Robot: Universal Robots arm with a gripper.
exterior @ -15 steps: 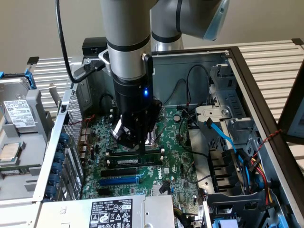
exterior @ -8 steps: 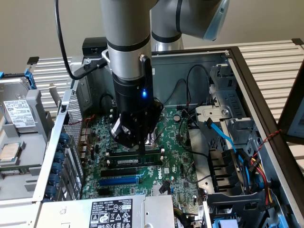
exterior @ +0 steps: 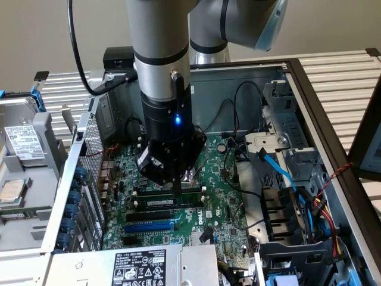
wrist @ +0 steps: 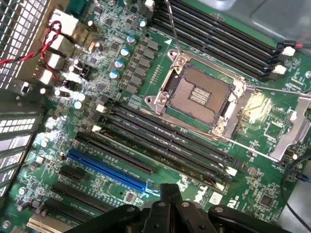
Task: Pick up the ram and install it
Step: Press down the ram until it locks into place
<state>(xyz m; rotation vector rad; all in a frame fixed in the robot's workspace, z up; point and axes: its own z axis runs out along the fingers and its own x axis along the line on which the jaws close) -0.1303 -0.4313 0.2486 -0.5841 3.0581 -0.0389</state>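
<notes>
**One stick in the slot, jaws clenched empty**

Starting at the exterior view's left: the hard drive (exterior: pixel 22 142) sits outside the case, out of play. Moving in over the motherboard (exterior: pixel 229 205), past the blue slot (exterior: pixel 149 226), there's the ram (exterior: pixel 169 202), lying along a black memory slot with its white label showing.

Right above it is the gripper (exterior: pixel 177 186), fingers pinched together and holding nothing, tip down at the stick's top edge. Whether it's actually touching, I can't tell. In the wrist view the closed gripper (wrist: pixel 168 191) hangs over the slot rows beside the CPU socket (wrist: pixel 201 94).

I'd call this the seating stage, pickup done. Any press needs straight-down force, with both end clips latching. Off to the right, the blue cables (exterior: pixel 286 176) keep clear.
</notes>
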